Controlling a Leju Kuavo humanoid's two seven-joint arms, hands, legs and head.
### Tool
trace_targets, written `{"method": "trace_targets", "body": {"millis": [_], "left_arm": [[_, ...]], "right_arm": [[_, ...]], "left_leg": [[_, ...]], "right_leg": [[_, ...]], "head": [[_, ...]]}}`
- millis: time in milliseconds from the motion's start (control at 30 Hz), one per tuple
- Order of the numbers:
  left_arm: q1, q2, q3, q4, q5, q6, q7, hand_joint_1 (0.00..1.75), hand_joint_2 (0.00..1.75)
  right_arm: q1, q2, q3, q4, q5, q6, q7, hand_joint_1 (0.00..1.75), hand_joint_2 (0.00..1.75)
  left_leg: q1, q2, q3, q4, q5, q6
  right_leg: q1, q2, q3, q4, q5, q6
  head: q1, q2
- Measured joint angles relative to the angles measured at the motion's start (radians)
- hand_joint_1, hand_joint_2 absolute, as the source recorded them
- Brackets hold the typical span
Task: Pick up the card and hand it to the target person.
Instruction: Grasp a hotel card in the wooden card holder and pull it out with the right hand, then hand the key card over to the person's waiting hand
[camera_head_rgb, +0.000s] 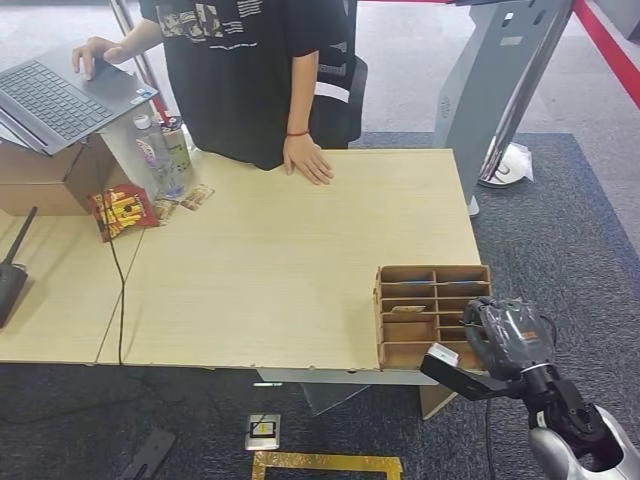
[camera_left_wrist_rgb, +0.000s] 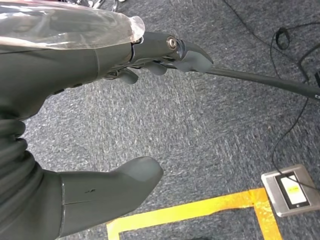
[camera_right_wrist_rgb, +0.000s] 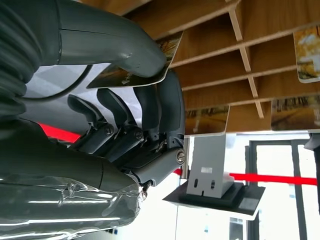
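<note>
Card (camera_right_wrist_rgb: 132, 75) pinched between thumb and fingers of right robot hand (camera_right_wrist_rgb: 151, 100), seen close in the right wrist view; most of its face is covered by the thumb, only an edge strip and one corner showing. In the head view the right robot hand (camera_head_rgb: 504, 335) sits at the front of the wooden slotted card rack (camera_head_rgb: 432, 312), at the near right corner of the worktop (camera_head_rgb: 287, 270). More cards (camera_right_wrist_rgb: 205, 120) lie in neighbouring slots. Left robot hand (camera_left_wrist_rgb: 113, 125) hangs over the carpet, fingers apart, holding nothing. Target person (camera_head_rgb: 241, 70) stands at the far side of the worktop, one hand (camera_head_rgb: 308, 158) resting flat on its far edge, the other on a laptop (camera_head_rgb: 68, 95). Risks, as judgement: the pinch looks to be near one edge of the card, so it could pivot or slip out when the arm swings away. Whether the card is fully out of its slot cannot be told; if not, a skewed withdrawal could catch it on a divider, bend it, or drag the light rack towards the worktop edge, which is just beside it. Person is well apart from the rack, so the handover needs a long reach across; the person's hand lies palm down, not offered, so letting go early would drop the card on the worktop
</note>
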Motion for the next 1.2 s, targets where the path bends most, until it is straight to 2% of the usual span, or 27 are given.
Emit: {"method": "trace_targets", "body": {"millis": [367, 833, 1000, 1200], "left_arm": [[0.000, -0.004, 0.000, 0.000, -0.001, 0.004, 0.002, 0.00, 1.75], [-0.008, -0.004, 0.000, 0.000, -0.015, 0.010, 0.009, 0.00, 1.75], [-0.018, -0.010, 0.000, 0.000, -0.030, 0.010, 0.015, 0.00, 1.75], [-0.039, -0.016, -0.006, 0.000, -0.072, -0.008, 0.027, 0.00, 1.75]], "right_arm": [[0.004, -0.027, -0.053, -0.122, -0.024, 0.009, -0.043, 1.75, 1.75], [0.023, -0.070, -0.256, -0.274, -0.092, 0.005, -0.093, 1.75, 1.75], [-0.010, -0.070, -0.280, -0.277, -0.102, -0.036, -0.132, 1.75, 1.75], [-0.093, -0.060, -0.269, -0.259, -0.080, -0.085, -0.141, 1.75, 1.75]], "left_leg": [[0.000, 0.000, 0.001, 0.001, 0.000, 0.000], [0.000, 0.001, 0.000, 0.001, 0.000, 0.000], [0.000, 0.001, 0.000, 0.001, 0.000, 0.000], [0.000, 0.001, 0.000, 0.001, 0.000, 0.000]], "right_leg": [[0.000, 0.000, 0.000, 0.000, 0.000, 0.000], [0.000, 0.000, 0.000, 0.000, 0.001, 0.001], [0.000, 0.000, 0.000, 0.000, 0.001, 0.001], [0.000, 0.000, 0.001, 0.001, 0.001, 0.001]], "head": [[0.000, 0.000], [0.000, 0.000], [0.000, 0.000], [0.000, 0.000]]}}
